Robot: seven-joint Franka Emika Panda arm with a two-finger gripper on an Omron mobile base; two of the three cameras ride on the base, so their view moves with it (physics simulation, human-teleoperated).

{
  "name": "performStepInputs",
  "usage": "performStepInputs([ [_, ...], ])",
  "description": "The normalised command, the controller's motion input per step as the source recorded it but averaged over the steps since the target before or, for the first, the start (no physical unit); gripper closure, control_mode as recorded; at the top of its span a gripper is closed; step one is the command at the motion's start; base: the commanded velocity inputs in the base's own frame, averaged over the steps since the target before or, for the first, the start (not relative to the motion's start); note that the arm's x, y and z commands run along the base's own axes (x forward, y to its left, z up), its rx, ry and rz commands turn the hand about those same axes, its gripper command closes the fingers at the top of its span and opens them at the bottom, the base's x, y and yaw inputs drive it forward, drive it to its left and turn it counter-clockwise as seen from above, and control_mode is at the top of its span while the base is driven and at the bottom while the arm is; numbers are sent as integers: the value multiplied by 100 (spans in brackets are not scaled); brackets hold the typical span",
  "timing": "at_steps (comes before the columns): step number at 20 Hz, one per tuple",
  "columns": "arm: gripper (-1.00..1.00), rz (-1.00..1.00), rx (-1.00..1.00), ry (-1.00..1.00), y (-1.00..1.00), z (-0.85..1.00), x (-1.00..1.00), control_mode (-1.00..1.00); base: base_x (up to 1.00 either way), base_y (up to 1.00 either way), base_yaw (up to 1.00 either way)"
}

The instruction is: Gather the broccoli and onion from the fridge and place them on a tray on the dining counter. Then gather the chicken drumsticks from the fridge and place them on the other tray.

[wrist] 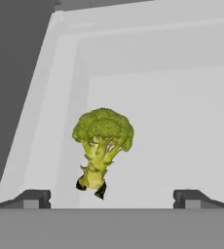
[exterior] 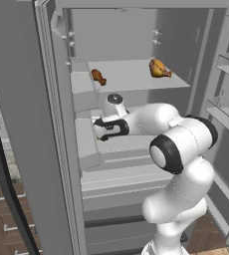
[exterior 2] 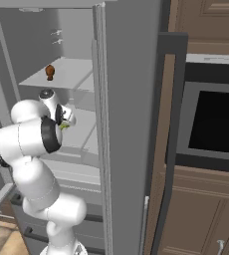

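Fridge [exterior: 22, 124]: tall and grey, doors swung open, pale shelves bare to both base views; its door edge stands as a wide grey slab in the near left of the left base view and down the middle of the right base view.
Upper shelf [exterior: 131, 74]: carries two golden-brown chicken drumsticks, well apart from each other.
Left drumstick [exterior: 98, 76]: near the left wall of the fridge; it also shows in the right base view [exterior 2: 50, 71].
Right drumstick [exterior: 159, 68]: far back on the right of the same shelf.
Arm: reaches from low in front into the fridge, its hand one level below the drumstick shelf.
Gripper [wrist: 112, 198]: jaws spread wide apart, nothing between them; the two dark fingertips [wrist: 33, 198] stand at the bottom of the hand view, one each side.
Broccoli [wrist: 102, 146]: bright green, lying on its side on the white lower shelf [wrist: 182, 136], in the left corner by the fridge's side wall; it lies beyond the jaws and a little left of their middle, not touched. A sliver of green shows by the hand in the right base view [exterior 2: 63, 126].
Oven [exterior 2: 216, 122]: dark glass front set in brown wooden cabinets, right of the fridge.
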Motion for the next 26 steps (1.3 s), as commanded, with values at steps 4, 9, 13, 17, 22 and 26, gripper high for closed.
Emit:
performStepInputs([
  [4,-100,0,-1,0,4,-16,32,-100,0,0,0],
  [9,-100,0,-1,0,26,0,43,-100,0,0,0],
  [13,-100,0,-1,2,24,-13,28,-100,0,0,0],
  [17,-100,-3,0,10,0,-28,2,-100,0,0,0],
  [22,-100,-2,-2,8,-1,-30,0,-100,0,0,0],
  [26,-100,0,-4,3,-1,-48,0,-100,0,0,0],
])
